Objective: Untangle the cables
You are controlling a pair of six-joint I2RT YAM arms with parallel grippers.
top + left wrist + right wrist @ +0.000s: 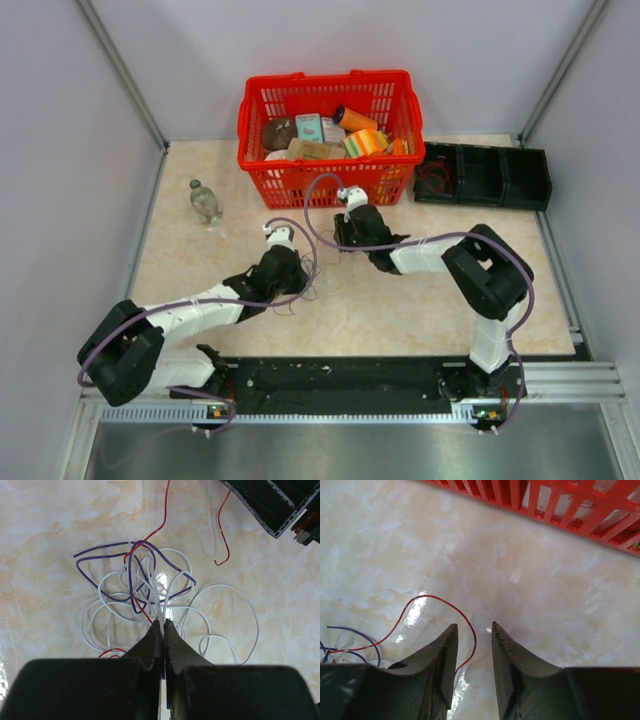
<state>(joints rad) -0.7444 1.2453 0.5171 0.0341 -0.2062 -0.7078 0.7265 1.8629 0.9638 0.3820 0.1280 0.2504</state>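
The cables [145, 587] are a tangle of thin white, purple and red wires looped on the marble tabletop; in the top view they lie between the two grippers [312, 272]. My left gripper [163, 622] is shut on white wires at the near edge of the tangle; it sits left of centre in the top view [283, 268]. My right gripper [472, 627] is open just above the table, and a loop of the red wire [435, 599] runs between its jaws. In the top view it is at the centre [348, 232].
A red basket [330, 135] full of groceries stands at the back; its wall shows in the right wrist view [555, 500]. A black bin [483, 176] sits at the back right. A small bottle [205, 201] stands at the left.
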